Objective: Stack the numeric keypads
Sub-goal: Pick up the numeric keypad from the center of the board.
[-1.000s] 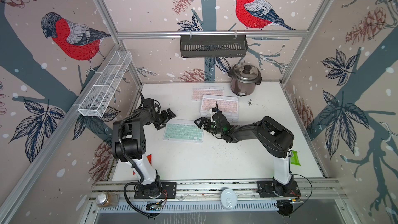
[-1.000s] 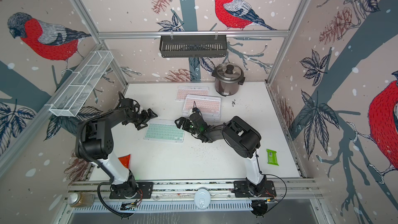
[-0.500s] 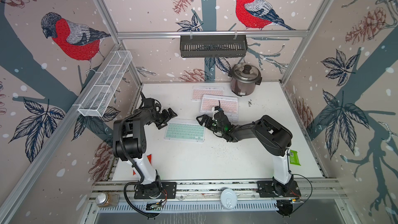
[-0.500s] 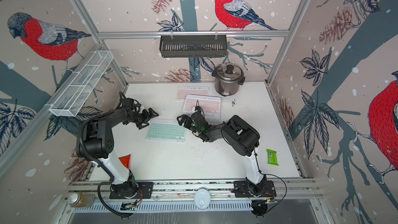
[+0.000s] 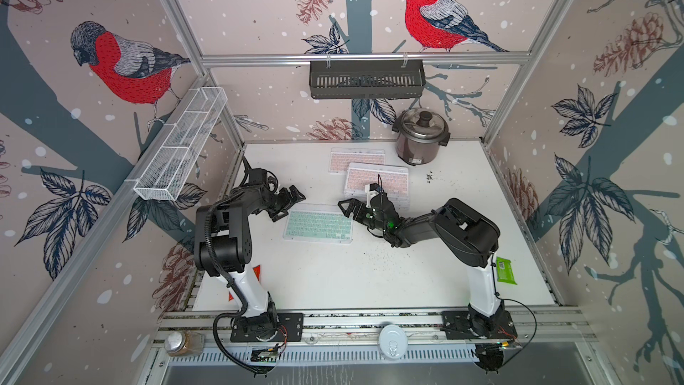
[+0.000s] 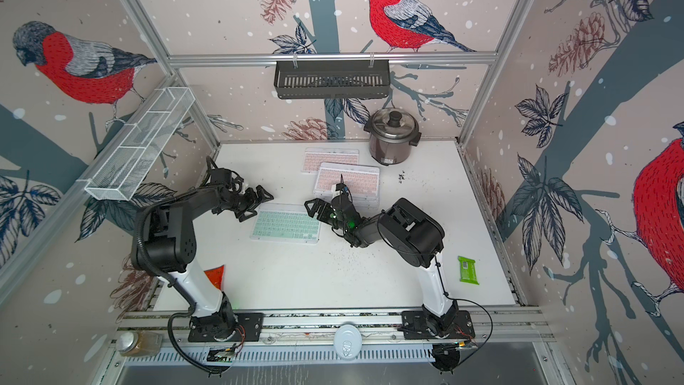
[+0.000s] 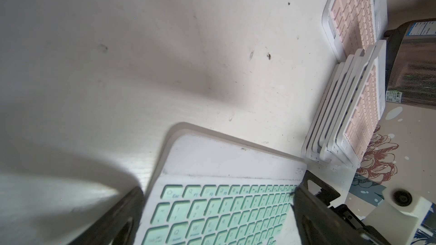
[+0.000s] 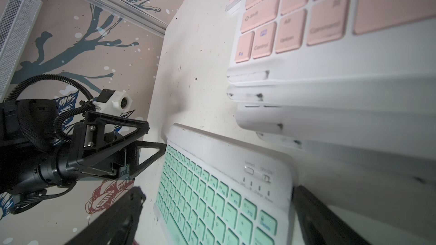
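front rail: glass jar by L arm base; white round cap btwn the two bases.
packets: red packet at L arm base, partly hidden; green packet near surface's R edge, beside R arm.
surface: white, dark specks mid/R.
mint keypad: flat on surface, centre, keys up, on its own, btwn both hands.
left hand: open, fingers spread wide at mint keypad's L short end; one tip right at its far corner, can't tell if touching.
right hand: open wide, low at mint keypad's R end; wrist view shows pad's short end btwn the two fingers. Pad not lifted.
pink stack: several keypads piled, pink-key one on top, edges staggered; just behind R hand, apart from mint keypad.
far pink keypad: single, flat, just behind pink stack.
cooker: metal pot w/ lid, back of surface, R of the pink ones.
walls: black basket on back rail; white wire basket on L rail.
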### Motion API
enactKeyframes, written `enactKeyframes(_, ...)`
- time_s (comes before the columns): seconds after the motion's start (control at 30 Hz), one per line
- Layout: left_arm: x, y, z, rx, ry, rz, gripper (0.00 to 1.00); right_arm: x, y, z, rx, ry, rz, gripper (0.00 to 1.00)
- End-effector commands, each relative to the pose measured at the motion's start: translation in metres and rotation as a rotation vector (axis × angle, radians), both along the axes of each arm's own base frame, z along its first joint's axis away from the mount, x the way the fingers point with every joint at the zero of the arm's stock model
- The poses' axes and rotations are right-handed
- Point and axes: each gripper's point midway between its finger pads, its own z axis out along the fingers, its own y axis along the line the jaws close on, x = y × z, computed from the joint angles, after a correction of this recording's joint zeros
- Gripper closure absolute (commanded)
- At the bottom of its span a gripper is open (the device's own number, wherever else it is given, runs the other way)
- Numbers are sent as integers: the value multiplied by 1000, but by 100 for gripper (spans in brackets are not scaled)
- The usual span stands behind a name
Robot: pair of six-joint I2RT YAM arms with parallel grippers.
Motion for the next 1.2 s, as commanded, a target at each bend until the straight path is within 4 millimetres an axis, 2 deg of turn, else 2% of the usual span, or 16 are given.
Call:
enactKeyframes(0.0, -38, -4, -31, 7, 191, 3, 1, -26, 31, 32, 117, -50, 177, 0)
enactKeyframes(0.2, -38, -4, -30, 9, 188, 3, 1, -28, 26, 38, 147, -73, 177, 0)
enactKeyframes(0.4, -39, -4, -30, 14, 192, 3, 1, -20, 18, 29, 122, -51, 142, 0)
enactKeyframes(0.63, -40, -4, -32, 13, 200, 3, 1, -10, 4, 28, 192, 3, 71, 0)
enactKeyframes(0.93, -40, -4, -33, 11, 201, 3, 1, -14, 10, 33, 273, 36, 92, 0)
enactKeyframes(1.03, -40, -4, -32, 10, 200, 2, 1, -18, 14, 39, 279, 17, 118, 0)
enactKeyframes(1.07, -47, -5, -37, 6, 217, 0, 1, -20, 16, 43, 281, 7, 131, 0)
enactKeyframes(1.17, -52, -9, -37, -13, 226, -5, 1, -27, 23, 54, 276, -25, 174, 0)
